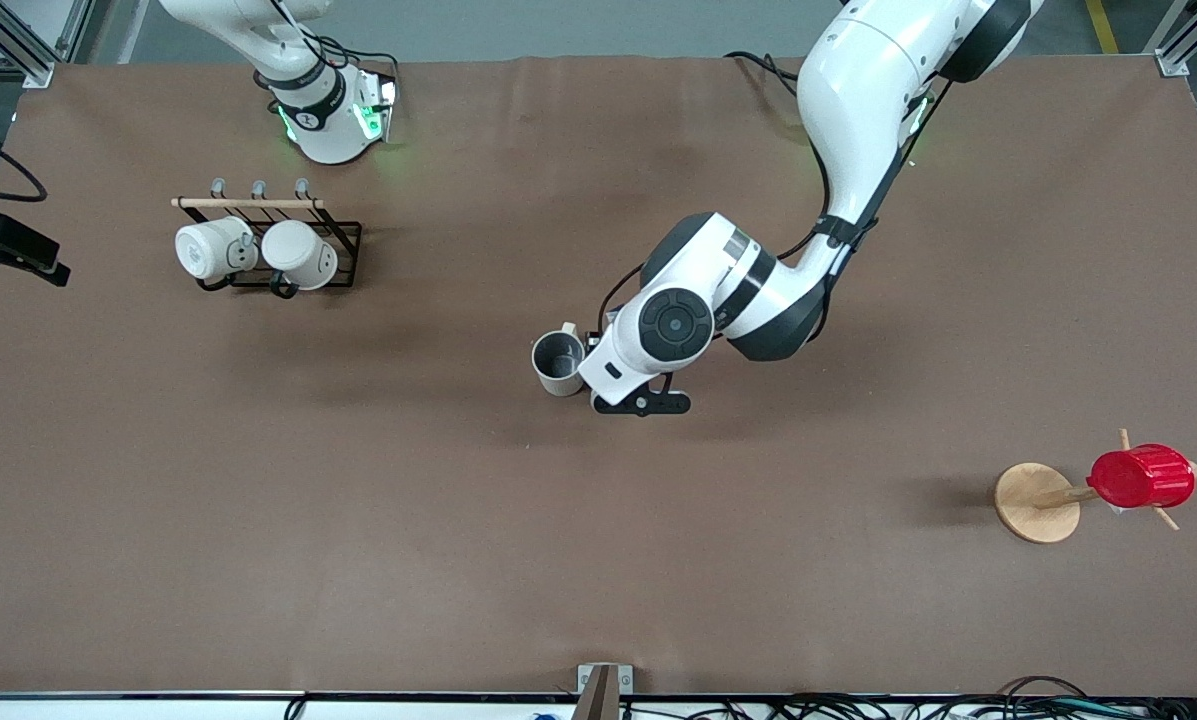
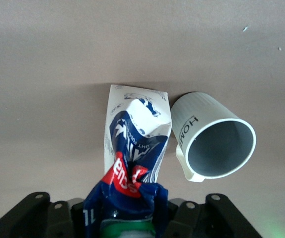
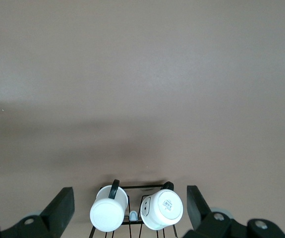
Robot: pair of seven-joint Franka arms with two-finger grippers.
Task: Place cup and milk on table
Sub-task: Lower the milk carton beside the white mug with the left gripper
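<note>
- Front view: the cup (image 1: 558, 363) stands in the middle of the bench (image 1: 598, 560), so it looks done. My left claw (image 1: 598, 375) is just beside it. Two white mugs (image 1: 258, 252) hang near my right arm's corner, well clear.
- Left wrist view: my left claw is clamped on the milk (image 2: 135, 148), low beside the cup (image 2: 214, 144); letting go is left.
- Right wrist view: my right claw (image 3: 130, 210) waits, fingers apart, over the mug rack (image 3: 132, 198).

Two white mugs (image 1: 216, 248) (image 1: 300, 254) are counted on one black wire rack (image 1: 343, 262). One cream-beige mug (image 1: 558, 363), one blue-and-white milk carton (image 2: 135, 148) and one red ribbed cup (image 1: 1141, 476) are seen.
</note>
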